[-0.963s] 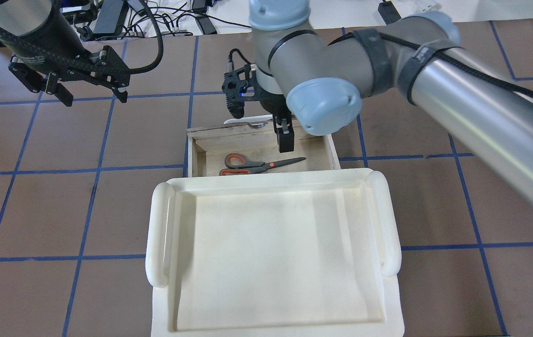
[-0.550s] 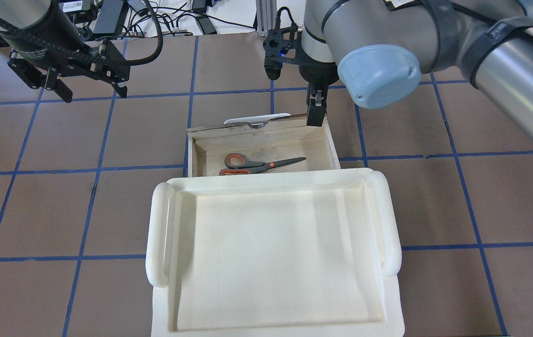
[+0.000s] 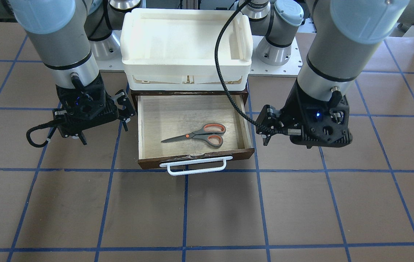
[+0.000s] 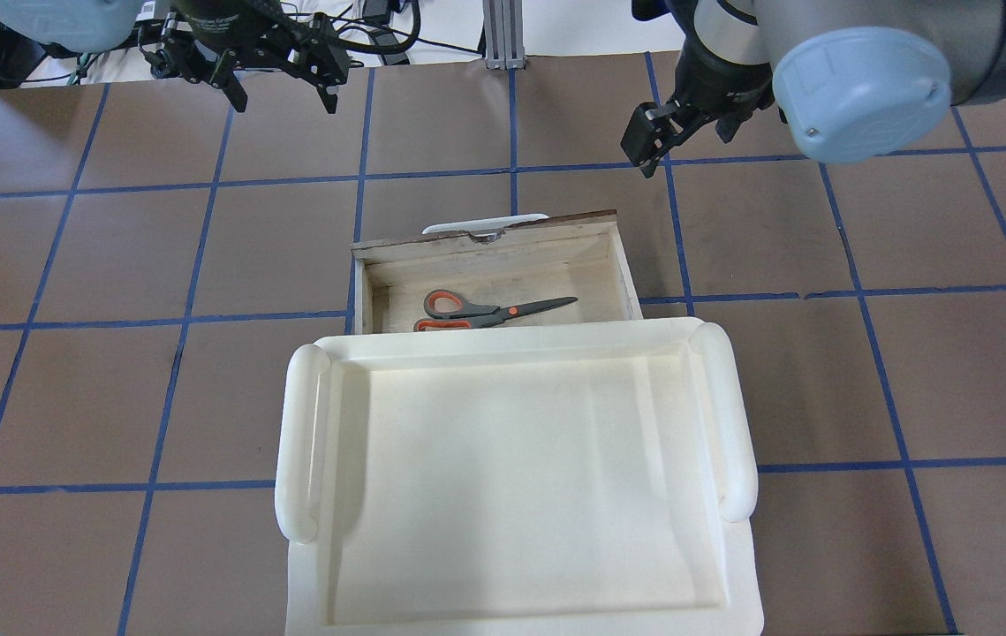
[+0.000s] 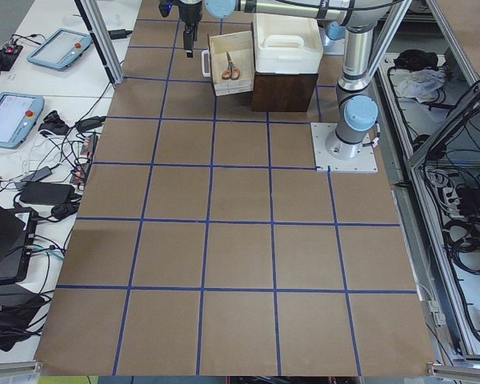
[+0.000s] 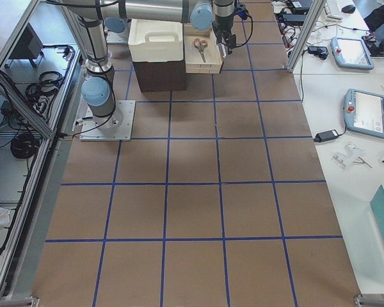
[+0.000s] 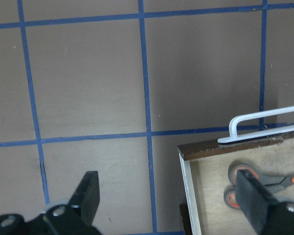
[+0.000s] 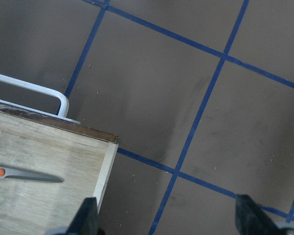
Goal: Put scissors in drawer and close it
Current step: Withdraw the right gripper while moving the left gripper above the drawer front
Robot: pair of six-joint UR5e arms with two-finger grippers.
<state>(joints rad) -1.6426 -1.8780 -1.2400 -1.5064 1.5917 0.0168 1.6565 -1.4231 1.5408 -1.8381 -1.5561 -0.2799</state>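
The scissors (image 3: pixel 197 135) lie flat in the open drawer (image 3: pixel 177 112), blades pointing toward my right side; they also show in the overhead view (image 4: pixel 485 311). The drawer's white bar handle (image 3: pixel 192 167) faces away from me. My right gripper (image 3: pixel 104 131) hangs open and empty above the table beside the drawer's front corner; its wrist view shows that corner (image 8: pixel 105 139) and the scissors' blade (image 8: pixel 27 175). My left gripper (image 3: pixel 285 141) hangs open and empty on the drawer's other side; its wrist view shows the scissors' handles (image 7: pixel 245 181).
A white plastic tray (image 4: pixel 511 477) sits on top of the dark cabinet that holds the drawer. The brown table with its blue grid lines (image 4: pixel 202 265) spreads around them. Cables and devices lie past the far table edge (image 4: pixel 361 26).
My right gripper has lifted out of the drawer and moved away to its far right side. My left gripper has moved right and farther out. The scissors stay in the drawer.
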